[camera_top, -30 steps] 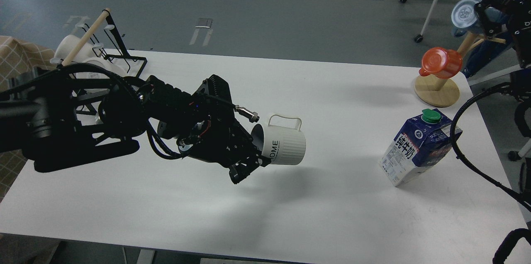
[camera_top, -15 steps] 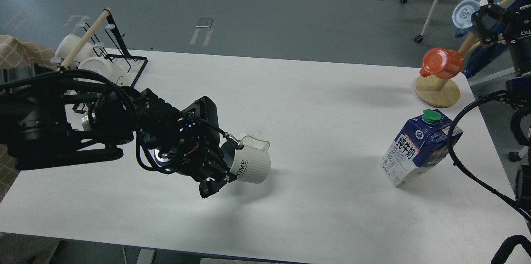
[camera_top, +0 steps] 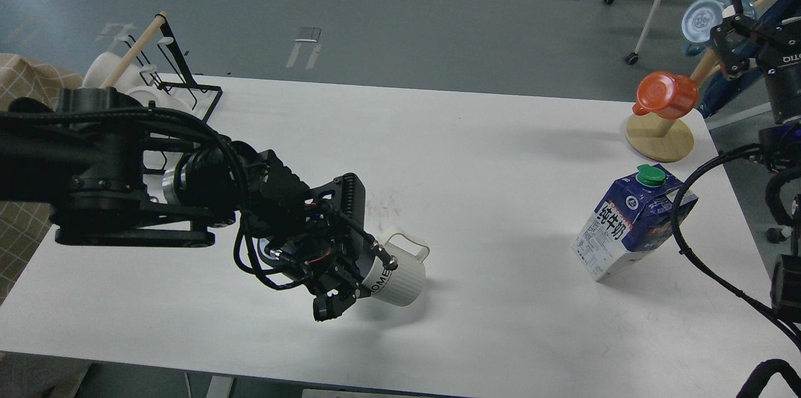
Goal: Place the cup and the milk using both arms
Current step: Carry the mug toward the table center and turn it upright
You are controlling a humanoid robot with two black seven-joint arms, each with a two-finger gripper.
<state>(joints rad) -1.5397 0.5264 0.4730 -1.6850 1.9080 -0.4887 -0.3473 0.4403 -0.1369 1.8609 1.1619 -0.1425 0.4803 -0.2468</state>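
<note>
The left gripper (camera_top: 357, 288) grips the white cup (camera_top: 395, 276) at its rim, low over the table (camera_top: 500, 135) near 6 o'clock, the cup's long axis tilted toward 4 o'clock. The milk carton (camera_top: 629, 223) stands at 3 o'clock, nearer the right gripper (camera_top: 738, 41), whose jaws look spread. The cup's mouth is hidden behind the left gripper.

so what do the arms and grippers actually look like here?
Both are matte black. The left arm is thick and boxy, with looped black cables, a silver joint ring and a silver cable plug near its gripper. The right gripper is an open black frame with white lettering below.
</note>
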